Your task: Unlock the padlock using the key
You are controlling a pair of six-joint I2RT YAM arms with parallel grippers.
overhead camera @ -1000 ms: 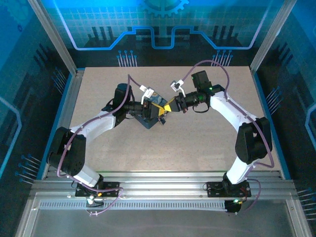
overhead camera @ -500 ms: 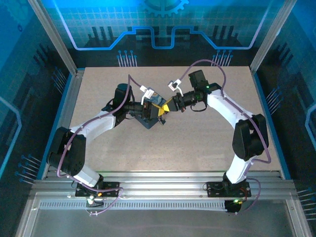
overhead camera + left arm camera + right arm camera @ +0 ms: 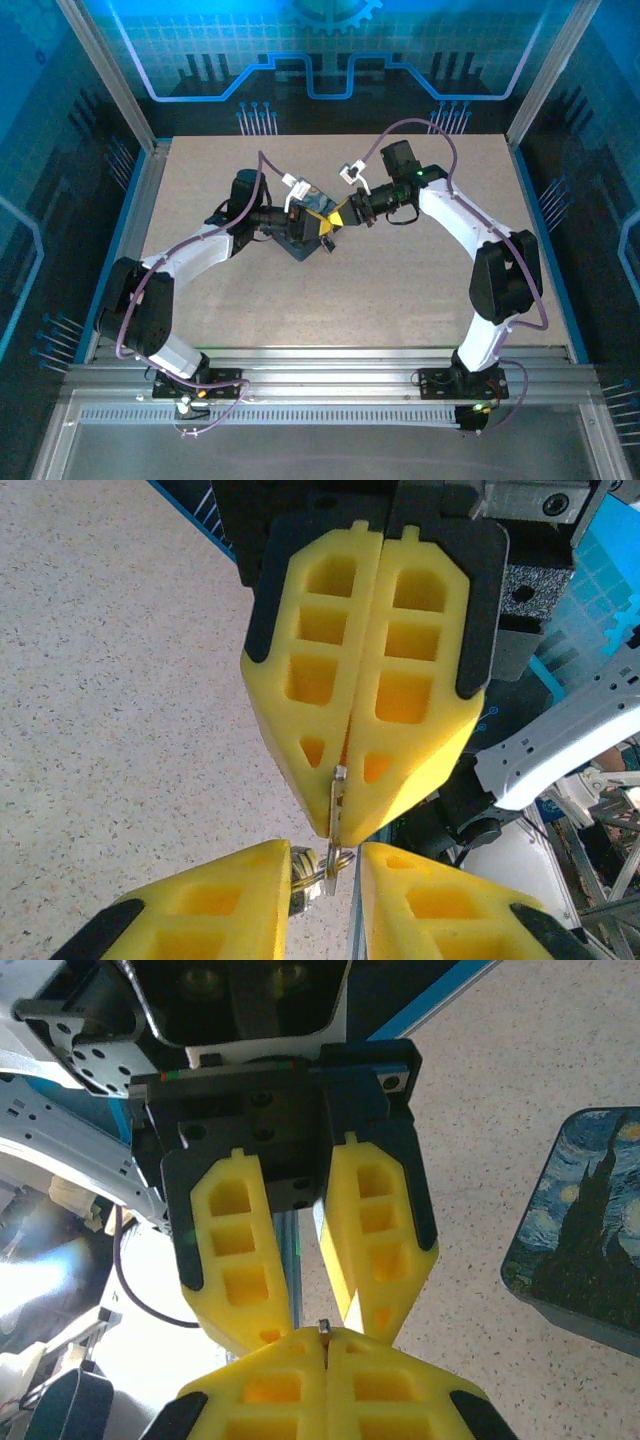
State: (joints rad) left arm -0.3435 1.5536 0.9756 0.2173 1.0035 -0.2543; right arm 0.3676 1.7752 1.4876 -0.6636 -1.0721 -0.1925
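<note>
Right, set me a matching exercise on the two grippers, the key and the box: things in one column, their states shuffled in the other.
Things
1. right gripper
2. left gripper
3. key
4. box

States
A. lies on the table, swirl-patterned top facing up
B. yellow fingers pressed together
C. yellow fingers a little apart
D. thin metal strip pinched at yellow fingertips

Pairs: 1-B, 2-C, 3-D, 4-A

Right fingers (image 3: 343,214) tip to tip with left fingers (image 3: 324,227), by blue box (image 3: 302,241).
</note>
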